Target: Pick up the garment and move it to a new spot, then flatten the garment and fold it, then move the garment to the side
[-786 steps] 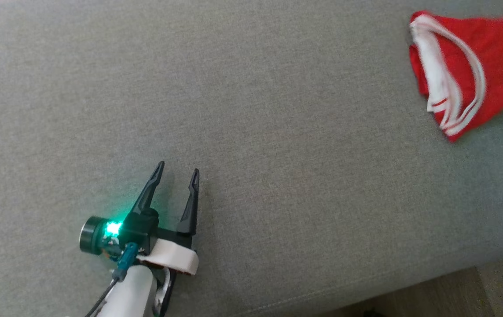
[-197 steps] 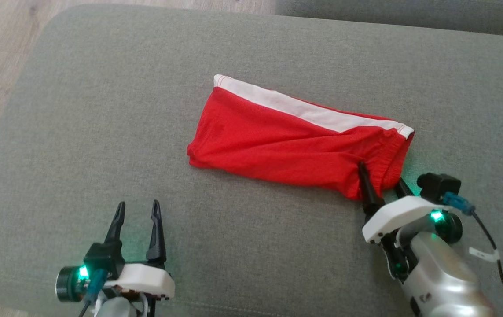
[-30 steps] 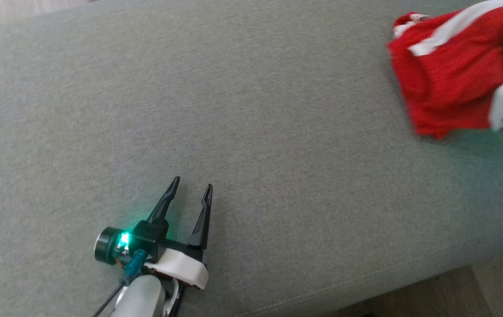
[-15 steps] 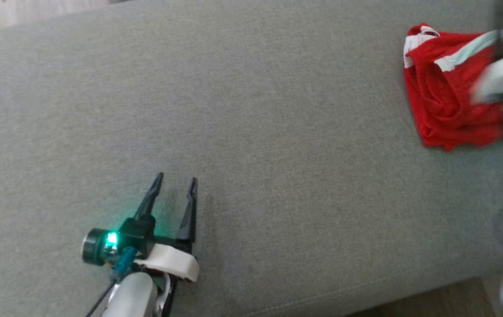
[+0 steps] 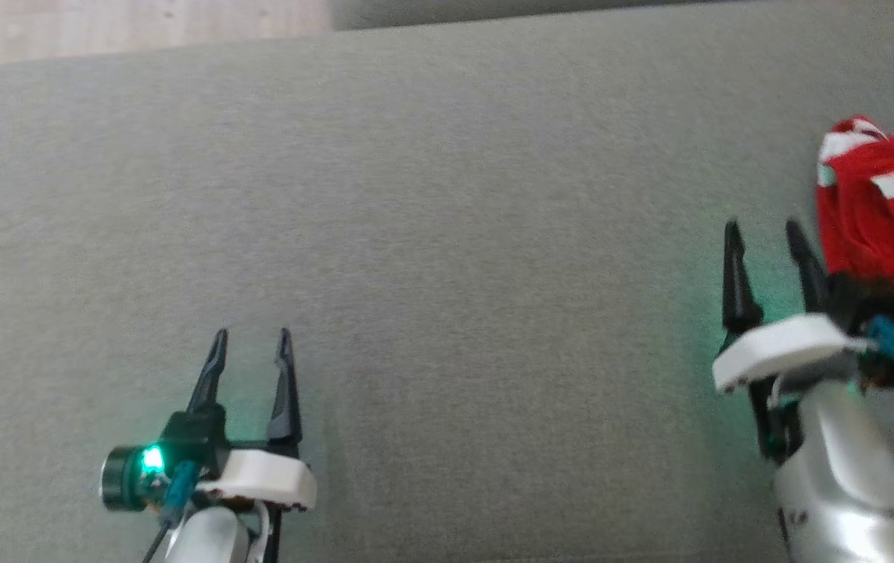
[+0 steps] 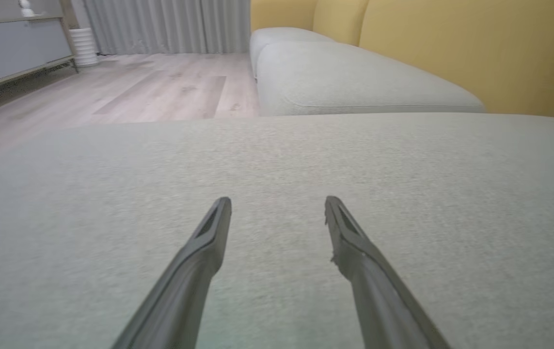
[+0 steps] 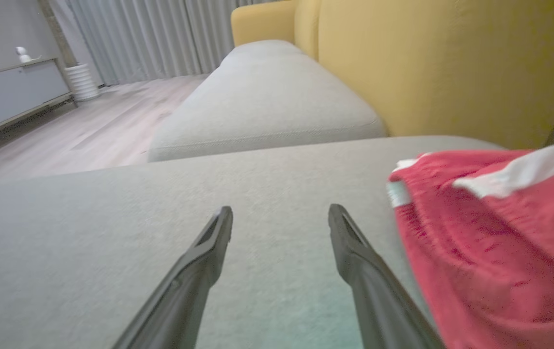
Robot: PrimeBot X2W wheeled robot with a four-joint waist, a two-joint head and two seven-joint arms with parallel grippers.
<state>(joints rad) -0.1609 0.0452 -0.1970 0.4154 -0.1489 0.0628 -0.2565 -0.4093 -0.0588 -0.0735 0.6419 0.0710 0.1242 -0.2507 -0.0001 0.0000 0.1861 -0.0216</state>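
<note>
The garment (image 5: 885, 227) is red with white bands and lies bunched at the far right of the grey cushion (image 5: 447, 219). The right wrist view has the garment (image 7: 490, 232) just to the right of my fingers. My right gripper (image 5: 763, 233) is open beside it on the left, apart from the cloth, with nothing between its fingers (image 7: 349, 242). At the lower left my left gripper (image 5: 251, 344) is open and empty above bare cushion (image 6: 277, 160).
Wood floor (image 5: 134, 31) shows past the cushion's far edge. A second grey cushion (image 6: 354, 82) and a yellow backrest (image 6: 475, 48) lie beyond. A low cabinet (image 6: 10, 48) and curtains (image 6: 170, 24) stand across the room.
My right gripper has drawn back to the garment's left, jaws still apart. The head camera has shifted, so the whole picture moved.
</note>
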